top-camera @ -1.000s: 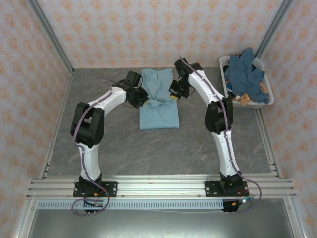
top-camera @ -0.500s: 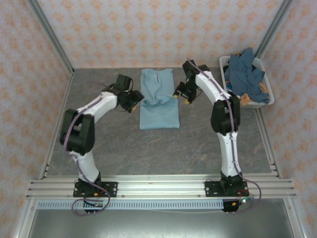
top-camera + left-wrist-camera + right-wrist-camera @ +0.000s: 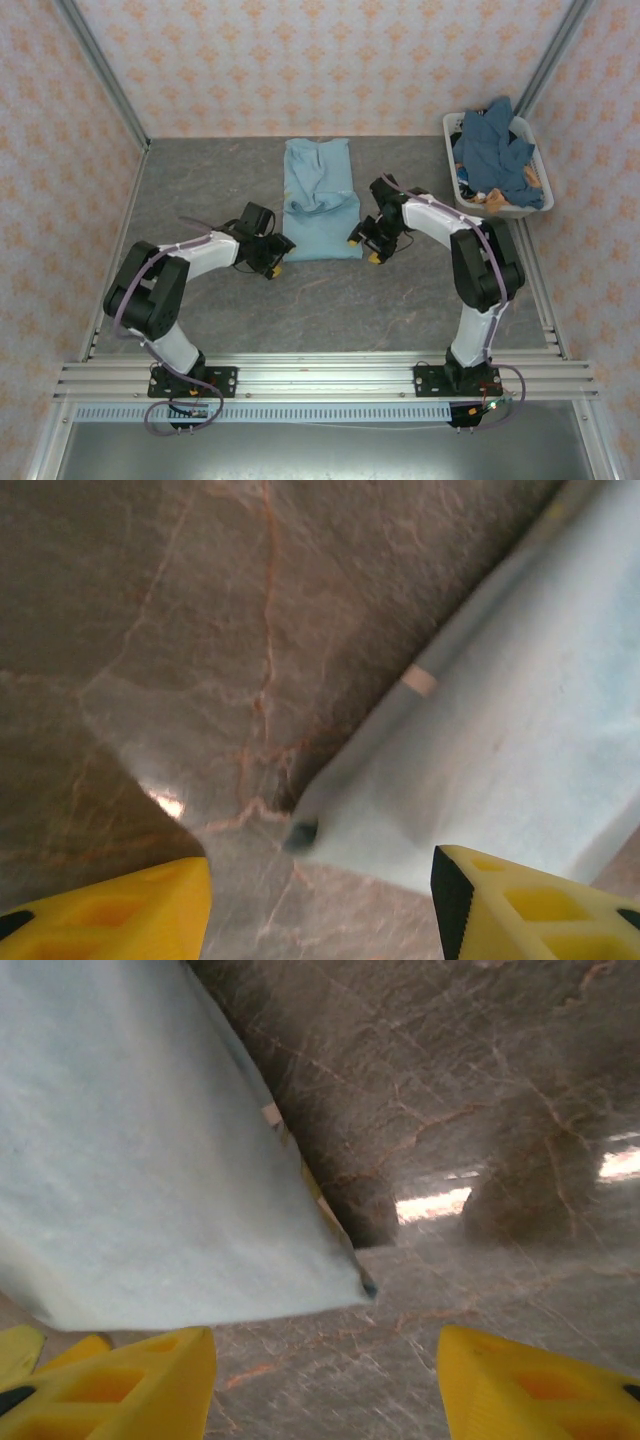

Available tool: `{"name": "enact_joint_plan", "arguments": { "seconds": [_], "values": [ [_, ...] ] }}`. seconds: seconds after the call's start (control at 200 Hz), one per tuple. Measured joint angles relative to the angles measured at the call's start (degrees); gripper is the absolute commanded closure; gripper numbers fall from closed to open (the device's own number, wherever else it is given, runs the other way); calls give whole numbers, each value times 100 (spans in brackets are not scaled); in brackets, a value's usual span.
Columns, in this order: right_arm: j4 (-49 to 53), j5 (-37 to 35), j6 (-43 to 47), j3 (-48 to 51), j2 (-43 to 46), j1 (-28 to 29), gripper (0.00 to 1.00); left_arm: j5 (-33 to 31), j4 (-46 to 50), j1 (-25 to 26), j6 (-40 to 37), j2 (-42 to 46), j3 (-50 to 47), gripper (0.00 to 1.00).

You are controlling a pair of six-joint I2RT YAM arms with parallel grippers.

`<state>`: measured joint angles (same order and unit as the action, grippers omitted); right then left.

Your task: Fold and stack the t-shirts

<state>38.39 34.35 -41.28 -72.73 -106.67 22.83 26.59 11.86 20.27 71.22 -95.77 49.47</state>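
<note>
At the centre of the table [image 3: 200,190], the light-blue t-shirt [image 3: 320,200] lay flat, partly folded. The left gripper [image 3: 275,264] sat just beside its near left corner and the right gripper [image 3: 366,250] beside its near right corner, both with fingers spread, gripping nothing. Darker blue t-shirts [image 3: 495,150] were heaped in the white basket [image 3: 505,212] at far right.

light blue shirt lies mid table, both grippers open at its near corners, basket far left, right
Not quite: the basket stands far right, as the top view shows. The shirt, left gripper and right gripper are as you say.
</note>
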Motion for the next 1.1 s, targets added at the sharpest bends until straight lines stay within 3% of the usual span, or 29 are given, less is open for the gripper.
{"name": "enact_joint_plan", "arguments": {
  "seconds": [0.215, 0.37, 0.465, 0.545, 0.61, 0.776, 1.101],
  "values": [
    [-518, 170, -363, 0, -367, 0, 43, 90, 101, -52, 323, -192, 136, 48],
    [-621, 214, -603, 4, -450, -11, 47, 142, 420, -90, 448, -345, 330, 65],
    [-658, 212, -708, 22, -450, -11, 60, 155, 518, -87, 501, -468, 461, 80],
    [-719, 212, -778, 20, -479, -11, 81, 199, 380, -74, 533, -621, 590, 92],
    [-730, 205, -811, 4, -516, -11, 91, 184, 13, -46, 538, -737, 669, 100],
    [-378, 42, -754, -472, -575, -31, 100, 37, -332, -7, 378, -916, 1051, 100],
    [461, -203, -485, -2787, -566, -393, 100, -74, 317, -417, -203, -426, 2865, 100]
  ]
}}
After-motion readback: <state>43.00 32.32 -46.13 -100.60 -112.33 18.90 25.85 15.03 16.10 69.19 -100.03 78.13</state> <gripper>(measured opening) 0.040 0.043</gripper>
